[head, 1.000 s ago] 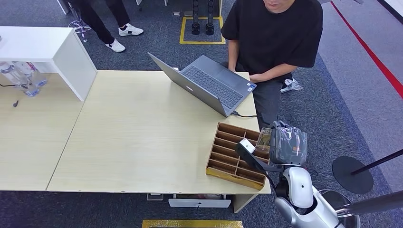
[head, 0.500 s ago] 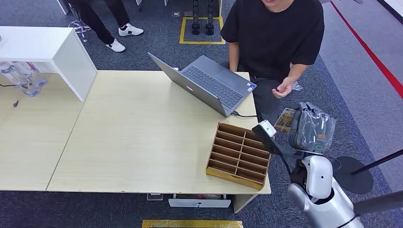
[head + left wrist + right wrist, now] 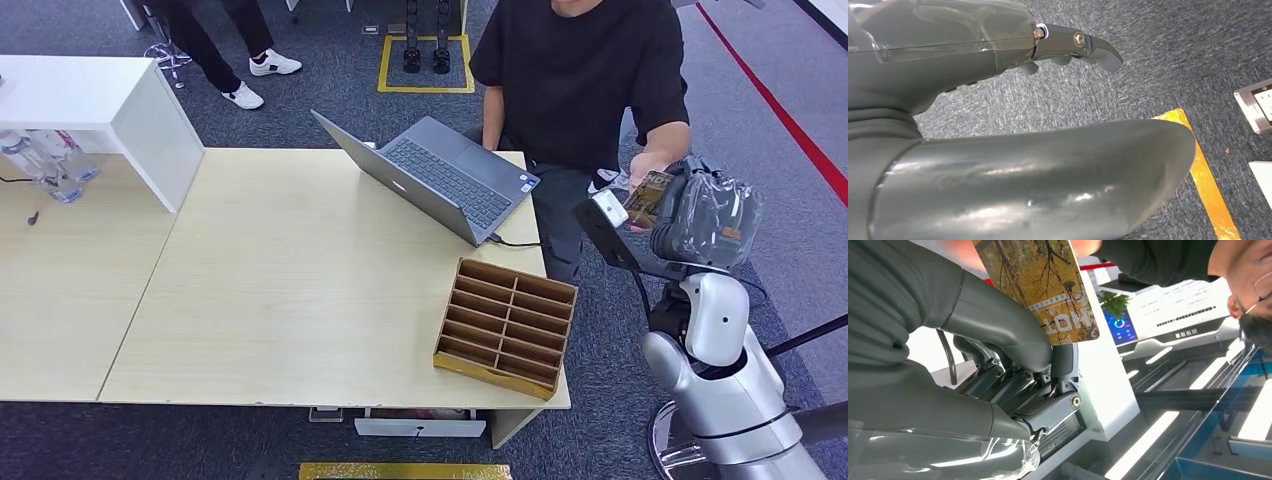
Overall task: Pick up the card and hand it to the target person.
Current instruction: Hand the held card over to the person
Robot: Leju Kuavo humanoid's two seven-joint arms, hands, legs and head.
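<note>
The card (image 3: 648,198), printed with yellow autumn trees, is pinched between the thumb and fingers of my right hand (image 3: 705,222), raised off the table's right side. The right wrist view shows the card (image 3: 1043,285) standing up out of that hand (image 3: 1013,370). A person in a black shirt (image 3: 585,70) sits behind the table. Their outstretched hand (image 3: 645,165) is right at the card's upper edge; I cannot tell whether it touches. My left hand (image 3: 973,55) hangs over grey carpet, fingers apart and holding nothing.
A wooden divided organiser (image 3: 505,325) sits at the table's front right corner. An open grey laptop (image 3: 440,180) is behind it with a cable off the edge. A white cabinet (image 3: 95,105) stands at the left. Another person's legs (image 3: 215,40) are at the back.
My right arm carried the card from above the organiser up and rightward, off the table, toward the person. The person's arm swung out from their lap to meet the card.
</note>
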